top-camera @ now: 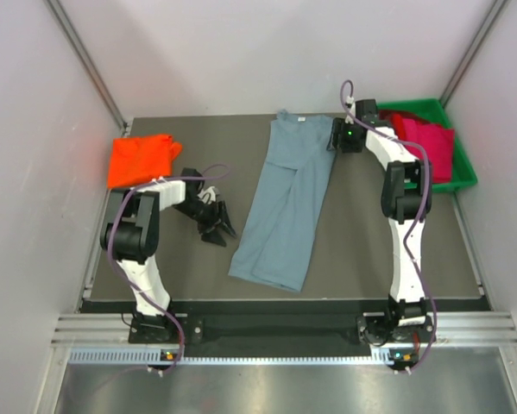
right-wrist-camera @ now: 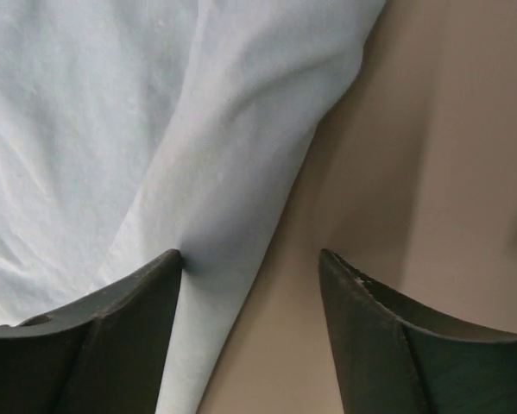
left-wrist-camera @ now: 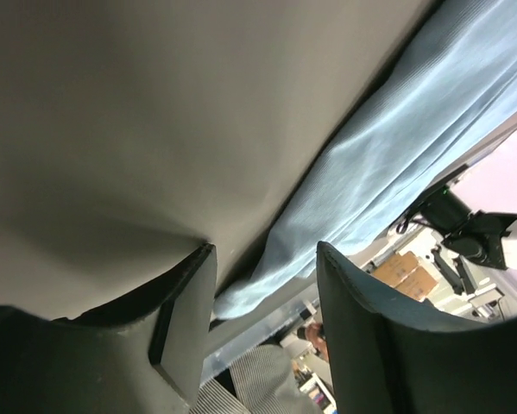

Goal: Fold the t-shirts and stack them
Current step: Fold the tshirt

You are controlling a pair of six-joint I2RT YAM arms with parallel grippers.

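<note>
- Slate blue-grey t-shirt [top-camera: 284, 207] lies lengthwise in the middle of the worktop [top-camera: 370, 250].
- Left gripper [top-camera: 217, 222] at its 8 o'clock, jaws apart, empty.
- Right gripper [top-camera: 340, 136] at its 1 o'clock edge, jaws apart astride a cloth fold.
- Orange-red t-shirt [top-camera: 140, 158] at 10 o'clock; crimson t-shirts [top-camera: 426, 142] in green bin [top-camera: 463, 168], 2 o'clock.

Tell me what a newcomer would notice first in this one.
A long slate blue-grey t-shirt lies in a diagonal strip across the middle of the table. A folded orange-red t-shirt sits at the far left corner, and crimson t-shirts lie in the green bin at far right. The open right gripper is at the grey shirt's far edge, the open left gripper just left of it.
</note>
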